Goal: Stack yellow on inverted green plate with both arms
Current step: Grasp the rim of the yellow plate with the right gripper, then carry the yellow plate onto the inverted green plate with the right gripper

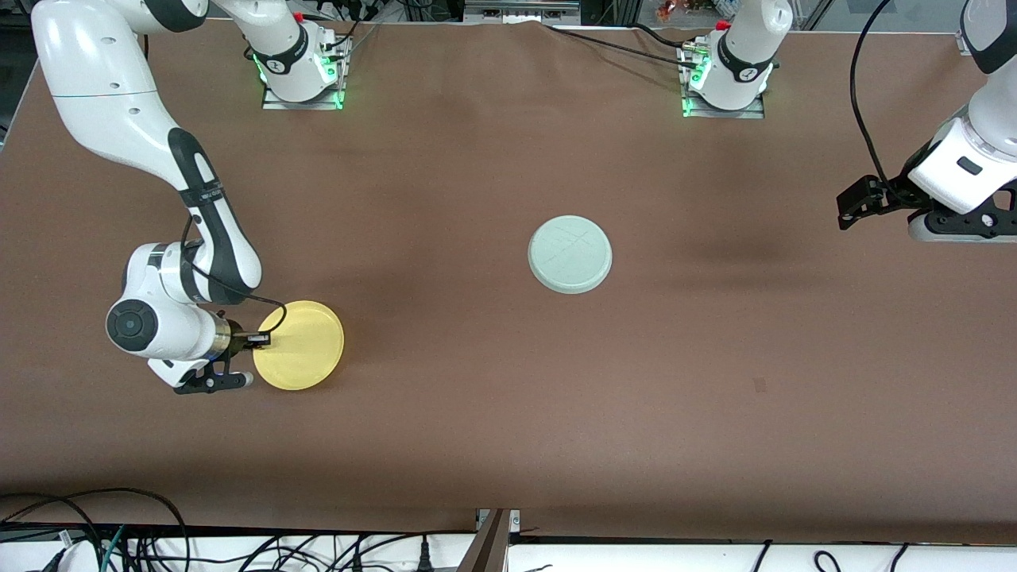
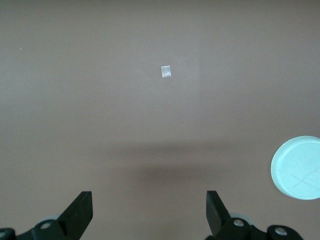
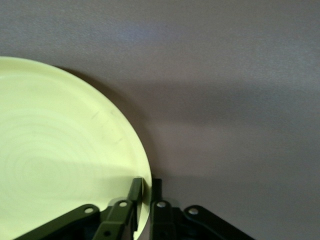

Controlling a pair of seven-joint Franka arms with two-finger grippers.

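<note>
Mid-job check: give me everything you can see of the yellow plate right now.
The yellow plate is round, shallow and bright yellow, looks like smooth plastic, with a low rim and faint concentric rings on its face in the right wrist view. It is at the right arm's end of the brown table, nearer the front camera than the green plate. The right gripper is closing on its rim, one finger on each side. Whether it is still resting flat or slightly lifted is unclear.
</note>
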